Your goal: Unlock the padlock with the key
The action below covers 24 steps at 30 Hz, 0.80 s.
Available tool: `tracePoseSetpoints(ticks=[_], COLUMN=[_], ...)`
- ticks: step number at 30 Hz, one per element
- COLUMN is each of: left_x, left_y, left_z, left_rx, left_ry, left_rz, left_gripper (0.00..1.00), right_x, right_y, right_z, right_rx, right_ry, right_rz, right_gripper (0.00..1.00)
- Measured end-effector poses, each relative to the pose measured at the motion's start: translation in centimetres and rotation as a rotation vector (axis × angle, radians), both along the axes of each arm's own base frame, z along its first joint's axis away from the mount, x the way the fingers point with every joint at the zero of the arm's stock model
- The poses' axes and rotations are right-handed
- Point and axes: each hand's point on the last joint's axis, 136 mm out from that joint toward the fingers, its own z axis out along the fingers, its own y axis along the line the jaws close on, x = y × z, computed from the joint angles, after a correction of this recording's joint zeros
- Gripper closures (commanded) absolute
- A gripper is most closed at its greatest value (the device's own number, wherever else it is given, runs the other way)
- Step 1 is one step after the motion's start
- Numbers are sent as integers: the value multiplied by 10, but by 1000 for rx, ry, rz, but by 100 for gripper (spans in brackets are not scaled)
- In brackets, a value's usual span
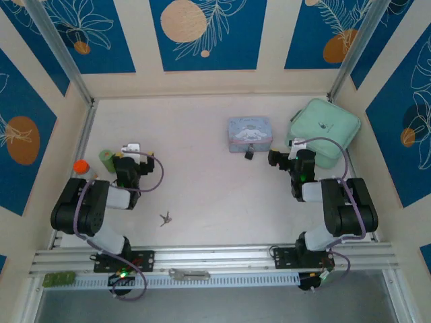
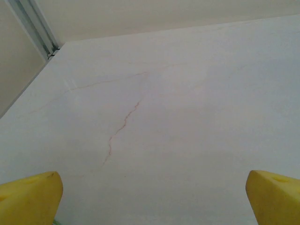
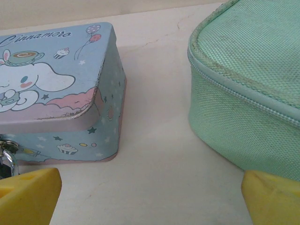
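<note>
The right gripper [image 3: 150,199] stood with its yellow fingers spread wide and empty, facing the gap between the pale-blue cartoon tin [image 3: 61,89] and the mint-green zip pouch [image 3: 253,79]. The padlock [image 1: 248,153] sat against the tin's near side. The left gripper [image 2: 150,197] gaped just as wide over bare table [image 2: 187,103]. The key [image 1: 165,218] lay well apart from the padlock, nearer the left arm.
</note>
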Motion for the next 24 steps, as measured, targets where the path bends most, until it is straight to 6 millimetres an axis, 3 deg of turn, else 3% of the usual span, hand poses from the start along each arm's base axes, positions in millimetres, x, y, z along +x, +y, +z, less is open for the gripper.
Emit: tracePoseSetpoints(ticks=[24], left_x=[0], left_y=[-1], left_z=[0], left_rx=[-1], left_ry=[1], left_rz=[-4], left_gripper=[0], right_x=[0], right_y=[1], right_z=[0], right_rx=[6], right_ry=[0], right_rz=[9], right_gripper=[1])
